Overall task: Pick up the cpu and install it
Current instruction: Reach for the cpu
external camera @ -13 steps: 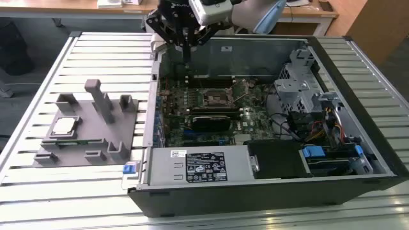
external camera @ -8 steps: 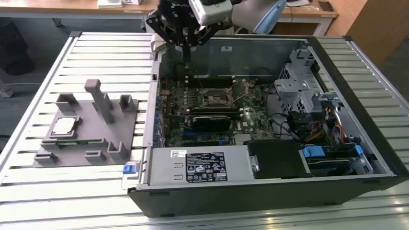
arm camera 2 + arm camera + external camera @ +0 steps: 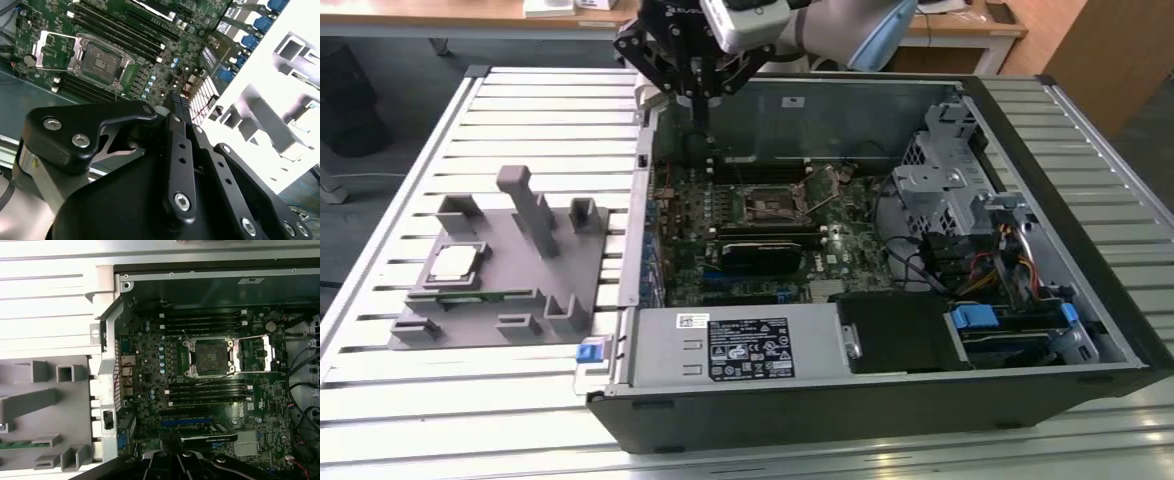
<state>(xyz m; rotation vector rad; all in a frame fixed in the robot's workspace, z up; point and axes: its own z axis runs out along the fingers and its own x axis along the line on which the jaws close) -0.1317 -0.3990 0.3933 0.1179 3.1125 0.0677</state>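
The cpu [image 3: 454, 265], a small silvery square chip, lies flat in a pocket of the grey fixture [image 3: 480, 325] on the exterior view's left. My gripper [image 3: 700, 135] hangs over the rear left corner of the open computer case, well away from the cpu, fingers shut with nothing between them. The motherboard's cpu socket [image 3: 769, 206] stands open and empty, its load plate [image 3: 829, 184] flipped up. Both wrist views look down past the black gripper [image 3: 179, 102] [image 3: 172, 442] onto the socket [image 3: 100, 62] [image 3: 210, 357].
The case [image 3: 881, 410] lies on its side on a slatted metal table [image 3: 547, 100], with a power supply [image 3: 734, 345] and drive cage [image 3: 961, 200] inside. A long green memory stick [image 3: 474, 295] [image 3: 20, 444] and tall posts [image 3: 534, 210] are on the fixture [image 3: 45, 400].
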